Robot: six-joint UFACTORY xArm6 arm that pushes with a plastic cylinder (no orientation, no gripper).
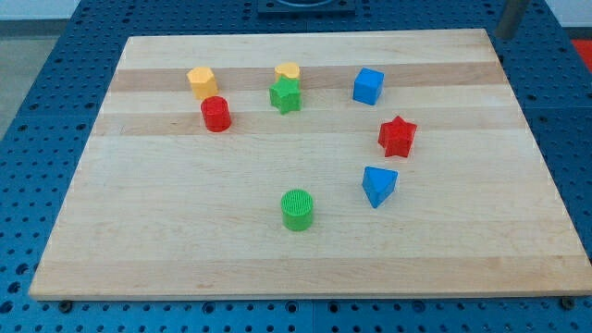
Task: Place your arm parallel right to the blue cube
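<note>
My tip is in view at the top right; the blue cube (pixel 367 85) has bare board (pixel 462 185) at three o'clock.

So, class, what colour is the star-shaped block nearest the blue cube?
Red, clearest in the camera view.

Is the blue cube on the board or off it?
On: the blue cube sits on the wooden board, near its top edge. My tip is visible at the top right.

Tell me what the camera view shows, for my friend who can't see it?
Eight small blocks sit on a wooden board: a blue cube, blue triangle, red star, red cylinder, green star, green cylinder and two yellow blocks. My tip is in view at the top right.
</note>
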